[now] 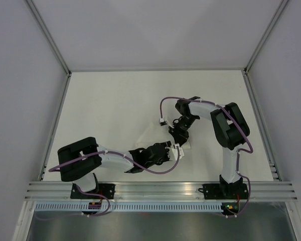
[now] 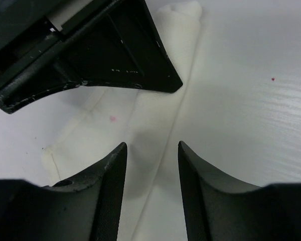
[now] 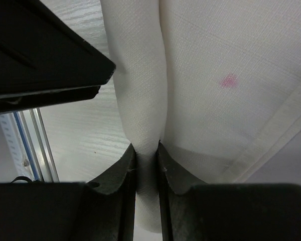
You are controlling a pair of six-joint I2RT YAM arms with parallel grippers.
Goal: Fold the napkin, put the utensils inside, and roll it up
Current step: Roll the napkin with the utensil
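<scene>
The napkin [image 3: 200, 60], lying mid-table, is pinched at its rolled fold by the right gripper [image 3: 146, 148] while the left gripper [image 2: 152, 145] is held spread over its hem, so the roll may be pulled loose if tugged one-sidedly.

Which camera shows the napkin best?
The right wrist view: the napkin fills it, weave and hem clear, with a fold pinched in the right claw. The left wrist view shows a flat part; the top view shows only a small patch.
</scene>
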